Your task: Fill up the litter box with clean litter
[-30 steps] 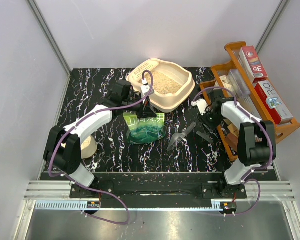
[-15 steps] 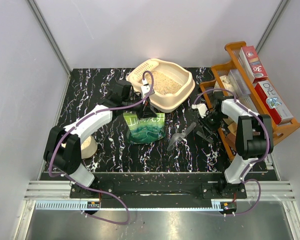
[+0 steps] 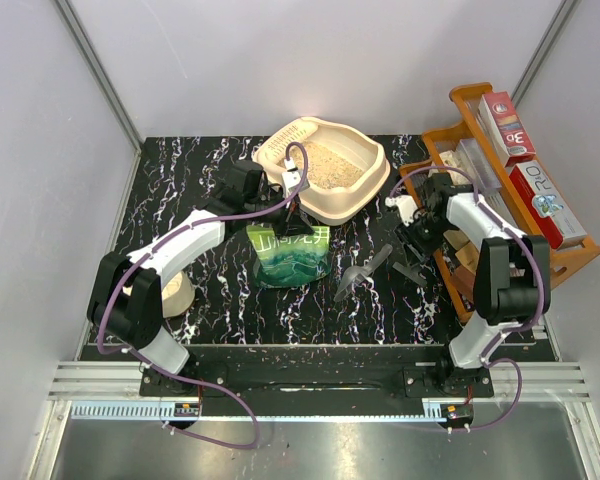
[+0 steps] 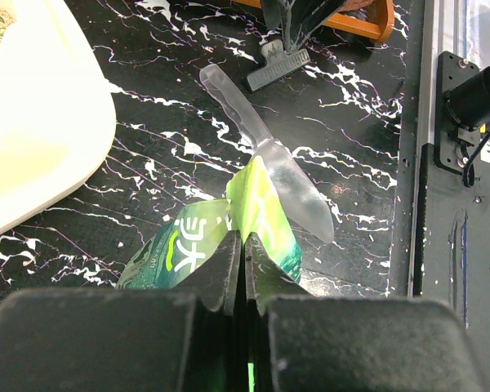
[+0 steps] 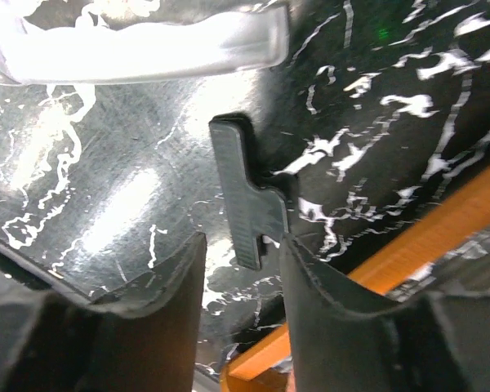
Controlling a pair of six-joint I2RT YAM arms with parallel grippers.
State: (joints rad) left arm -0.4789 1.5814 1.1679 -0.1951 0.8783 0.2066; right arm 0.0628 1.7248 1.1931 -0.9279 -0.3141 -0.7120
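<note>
The cream litter box (image 3: 372,185) stands at the back middle, with pale tan clean litter (image 3: 330,166) inside it. In the left wrist view the litter box (image 4: 41,122) fills the upper left. My left gripper (image 4: 245,238) is shut on the top fold of the green litter bag (image 4: 184,245), which stands just in front of the box (image 3: 290,257). My right gripper (image 5: 241,253) hangs open low over the table by the orange rack. The end of a small black clip (image 5: 243,196) lies just ahead of its fingertips, close to the right one.
A translucent grey scoop (image 3: 363,272) lies on the black marbled table between the bag and the clip, and its handle (image 5: 147,45) shows in the right wrist view. The orange wooden rack (image 3: 475,105) with boxes lines the right side. A cream tape roll (image 3: 172,297) sits at the left.
The right arm's wrist and elbow have shifted slightly above the black clip. The left arm and the bag have stayed put.
</note>
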